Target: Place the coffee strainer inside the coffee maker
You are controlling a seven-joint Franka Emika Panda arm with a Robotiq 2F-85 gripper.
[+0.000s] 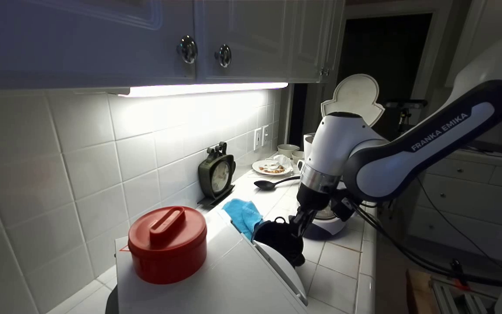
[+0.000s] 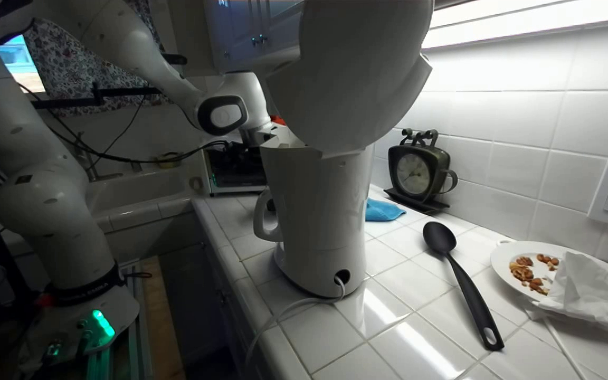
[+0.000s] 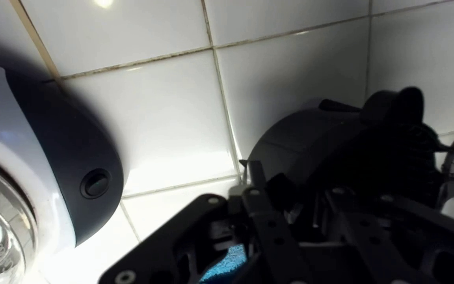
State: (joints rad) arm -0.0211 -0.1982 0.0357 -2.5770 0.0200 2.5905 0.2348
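The coffee strainer point(image 1: 277, 242) is black and tilted beside the white box at the counter's near end in an exterior view. In the wrist view the strainer point(image 3: 369, 157) fills the right side, with its dark hollow, a tab and a ring. My gripper point(image 1: 296, 224) is at its edge; in the wrist view the fingers point(image 3: 290, 185) are drawn close together on its near edge, the contact lost in shadow. I cannot tell whether the strainer touches the counter. The white coffee maker point(image 2: 320, 211) stands with its lid point(image 1: 357, 98) raised. Its dark base point(image 3: 81, 169) shows in the wrist view.
A blue cloth point(image 1: 242, 213) lies beside the strainer. A red container point(image 1: 168, 248) stands on the white box point(image 1: 216, 288). A clock point(image 2: 415, 174) stands against the wall. A black spoon point(image 2: 462, 285) and a plate point(image 2: 502, 264) with nuts lie behind the coffee maker. Cabinets overhang the counter.
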